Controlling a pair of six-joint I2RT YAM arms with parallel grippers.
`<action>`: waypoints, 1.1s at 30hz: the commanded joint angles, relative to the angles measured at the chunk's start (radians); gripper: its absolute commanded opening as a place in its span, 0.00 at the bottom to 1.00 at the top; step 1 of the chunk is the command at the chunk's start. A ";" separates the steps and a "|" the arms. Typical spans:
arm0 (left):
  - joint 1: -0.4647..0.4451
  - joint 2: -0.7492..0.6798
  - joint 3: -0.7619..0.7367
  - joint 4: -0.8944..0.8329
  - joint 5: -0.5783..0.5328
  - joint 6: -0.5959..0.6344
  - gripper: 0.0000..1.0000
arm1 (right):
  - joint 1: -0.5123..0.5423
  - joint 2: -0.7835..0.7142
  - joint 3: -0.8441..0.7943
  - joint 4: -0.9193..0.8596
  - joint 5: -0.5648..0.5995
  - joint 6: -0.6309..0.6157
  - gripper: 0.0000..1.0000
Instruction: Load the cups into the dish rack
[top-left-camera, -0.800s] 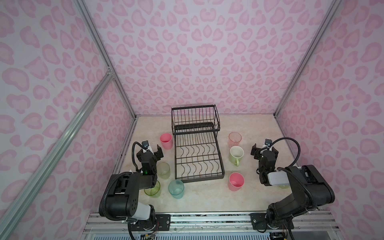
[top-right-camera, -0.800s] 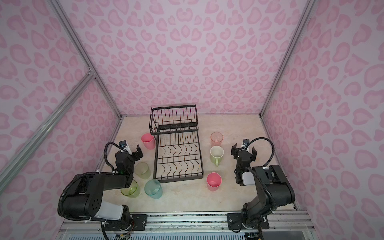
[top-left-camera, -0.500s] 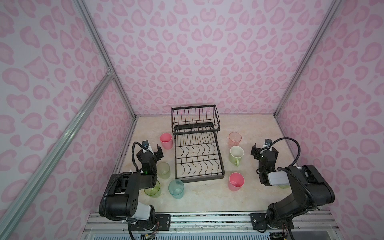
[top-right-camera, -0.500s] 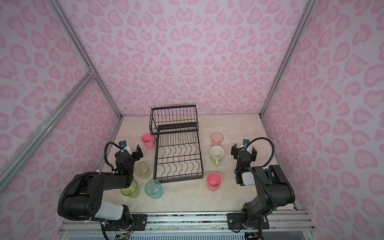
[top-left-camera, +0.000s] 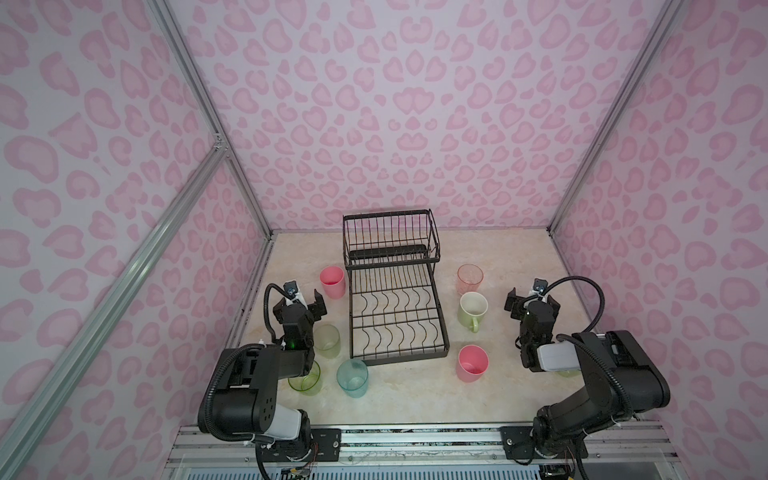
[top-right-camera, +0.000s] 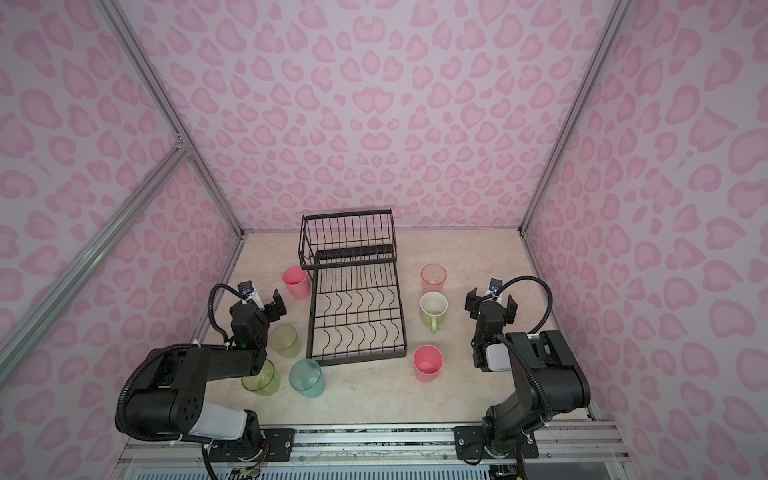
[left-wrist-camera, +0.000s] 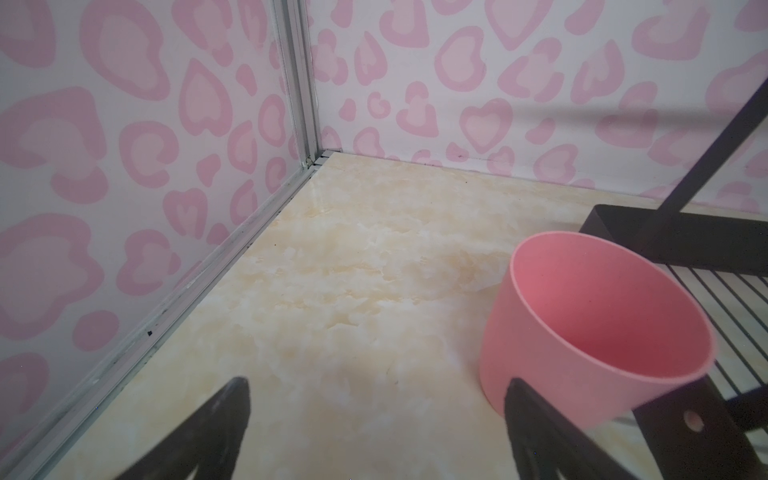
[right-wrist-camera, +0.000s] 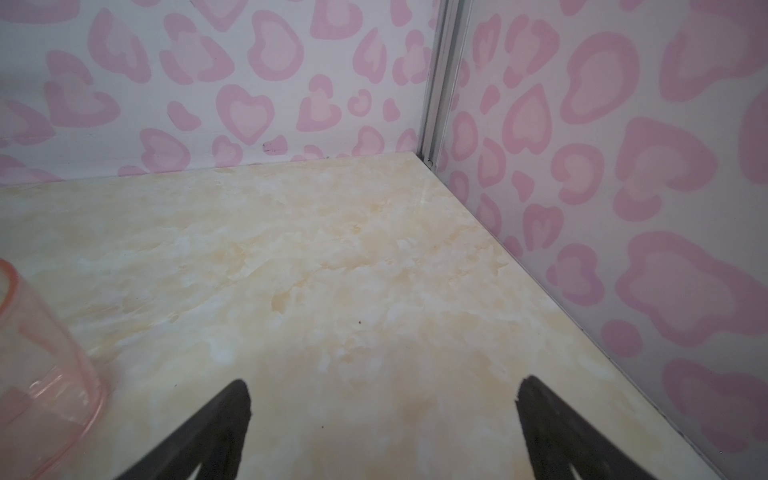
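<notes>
The black wire dish rack (top-left-camera: 392, 291) stands mid-table with nothing in it. To its left stand an opaque pink cup (top-left-camera: 332, 281), a frosted olive cup (top-left-camera: 326, 341), a yellow-green cup (top-left-camera: 305, 378) and a teal cup (top-left-camera: 352, 378). On the right are a pink-orange cup (top-left-camera: 470, 279), a pale green mug (top-left-camera: 473, 309) and a second pink cup (top-left-camera: 472, 363). My left gripper (top-left-camera: 302, 301) hangs open just left of the far pink cup (left-wrist-camera: 582, 332). My right gripper (top-left-camera: 532, 300) is open over bare table, right of the mug, with the pink-orange cup (right-wrist-camera: 41, 374) off to its side.
Pink heart-patterned walls close in the table on three sides, with metal posts at the corners (left-wrist-camera: 305, 124). A yellow-green rim (top-left-camera: 569, 372) peeks out from behind my right arm. A metal rail (top-left-camera: 415, 436) runs along the front edge.
</notes>
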 joint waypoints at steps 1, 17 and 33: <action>0.002 -0.001 -0.004 0.043 -0.005 0.002 0.97 | -0.003 0.000 -0.006 0.025 -0.021 0.011 0.99; -0.001 0.003 0.000 0.038 -0.009 0.006 0.97 | 0.025 0.007 0.001 0.020 0.021 -0.011 0.99; -0.024 -0.043 -0.016 0.035 -0.063 0.013 0.97 | 0.062 -0.027 -0.055 0.111 0.102 -0.038 0.99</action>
